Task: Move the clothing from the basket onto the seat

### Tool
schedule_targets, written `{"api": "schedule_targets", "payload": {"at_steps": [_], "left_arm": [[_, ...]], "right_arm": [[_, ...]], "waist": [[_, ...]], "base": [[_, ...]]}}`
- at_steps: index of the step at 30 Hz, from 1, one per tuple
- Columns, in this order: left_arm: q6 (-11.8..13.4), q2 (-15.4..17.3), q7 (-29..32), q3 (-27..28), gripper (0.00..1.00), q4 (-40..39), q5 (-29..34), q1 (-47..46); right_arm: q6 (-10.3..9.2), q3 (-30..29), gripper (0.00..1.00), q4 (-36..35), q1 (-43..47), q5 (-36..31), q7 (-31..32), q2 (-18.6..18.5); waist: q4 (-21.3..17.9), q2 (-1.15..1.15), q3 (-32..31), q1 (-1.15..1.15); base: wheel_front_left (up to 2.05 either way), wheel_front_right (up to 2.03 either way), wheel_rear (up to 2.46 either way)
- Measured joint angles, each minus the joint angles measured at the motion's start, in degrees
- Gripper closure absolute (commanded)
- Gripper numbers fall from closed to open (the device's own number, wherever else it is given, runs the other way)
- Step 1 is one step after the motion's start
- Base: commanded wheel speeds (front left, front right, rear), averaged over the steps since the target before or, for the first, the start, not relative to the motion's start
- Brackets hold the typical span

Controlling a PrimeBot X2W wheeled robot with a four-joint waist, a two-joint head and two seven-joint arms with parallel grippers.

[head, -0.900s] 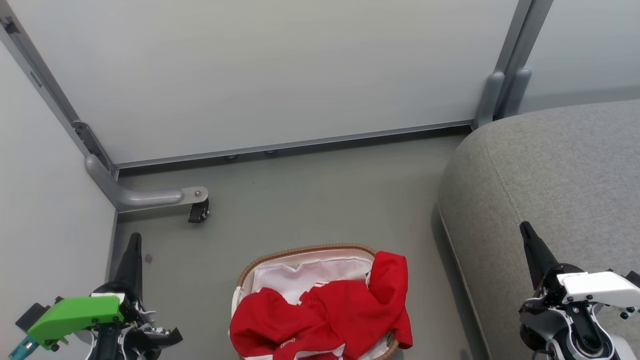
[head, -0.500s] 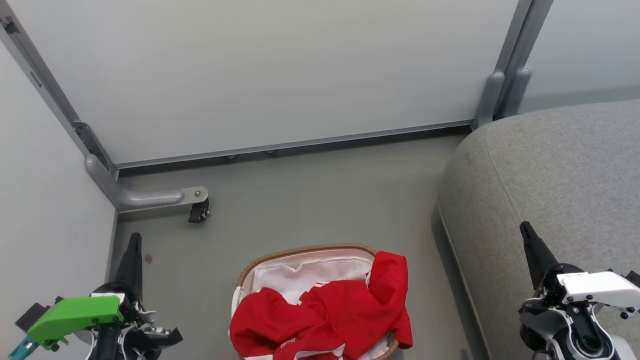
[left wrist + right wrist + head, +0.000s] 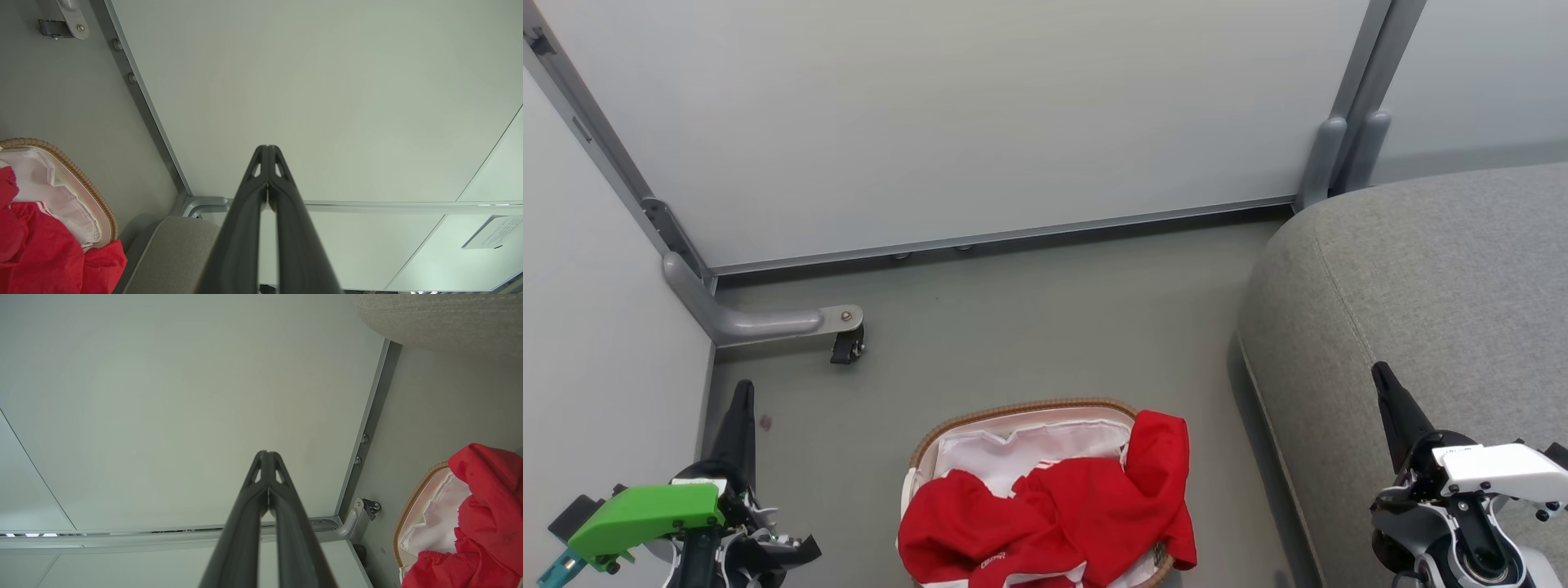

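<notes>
- Our left gripper point(image 3: 741, 392) sits at the near left of the head view, over the grey floor point(image 3: 1029, 310). Its two long dark fingers are pressed together and have hold of nothing. In the left wrist view we see the tips meet, pointing at a pale wall panel point(image 3: 980, 114).
- Our right gripper point(image 3: 1382, 377) sits at the near right, above the near part of the seat point(image 3: 1445, 269). Its fingers are likewise closed tip to tip and carry nothing, as the right wrist view confirms.
- The clothing point(image 3: 1062, 514) is a crumpled heap of bright red fabric lying in the basket point(image 3: 1021, 407) at the near centre, between our two grippers and well apart from both.
- One red fold hangs over the basket's right rim, on the side toward the seat. We can make out a small white mark on the near part of the heap, too small to read.
- The basket stands on the floor, with its brown woven rim curving round the far side. Its white liner point(image 3: 1021, 449) lies bare in the far half.
- The seat is a large grey cushion at the right with a rounded edge and a stitched seam. A strip of floor separates it from the basket.
- At the far left a grey metal foot point(image 3: 760, 322) with a black caster point(image 3: 847, 349) rests on the floor.
</notes>
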Motion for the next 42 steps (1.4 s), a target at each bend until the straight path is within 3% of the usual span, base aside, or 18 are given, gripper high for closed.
{"api": "schedule_targets", "payload": {"at_steps": [5, 6, 13, 19, 42], "left_arm": [[0.0, 0.0, 0.0, 0.0, 1.00, 0.0, 0.0, 0.0], [0.0, 0.0, 0.0, 0.0, 0.00, 0.1, 0.0, 0.0], [0.3, -0.6, -0.7, -0.5, 0.00, 3.0, 0.4, 1.9], [0.3, -0.4, -2.4, -0.9, 0.00, 3.0, 6.0, 1.9], [0.9, 0.5, -8.0, -4.5, 0.00, 2.3, 34.6, 1.8]], "right_arm": [[0.00, 0.0, 1.00, 0.0, 0.0, 0.0, 0.0, 0.0], [0.00, 0.0, 0.00, 0.1, 0.0, 0.0, 0.0, 0.0], [-0.02, 0.4, 0.00, 2.2, 1.4, -0.2, -0.6, 0.8], [-0.02, 1.3, 0.00, 1.8, 1.4, -3.4, -2.3, 0.3], [-0.02, 3.2, 0.00, -0.2, 0.9, -30.2, -7.9, -0.4]], "waist": [[0.0, 0.00, 0.0, 0.00], [0.0, 0.00, 0.0, 0.00], [0.0, 0.00, 0.0, 0.00], [0.1, 0.00, 0.1, 0.00], [0.2, 0.00, 0.4, 0.00]], "base": [[0.00, 0.00, 0.00], [0.00, 0.00, 0.00], [0.00, 0.00, 0.00], [0.00, 0.00, 0.00], [0.00, 0.00, 0.00]]}}
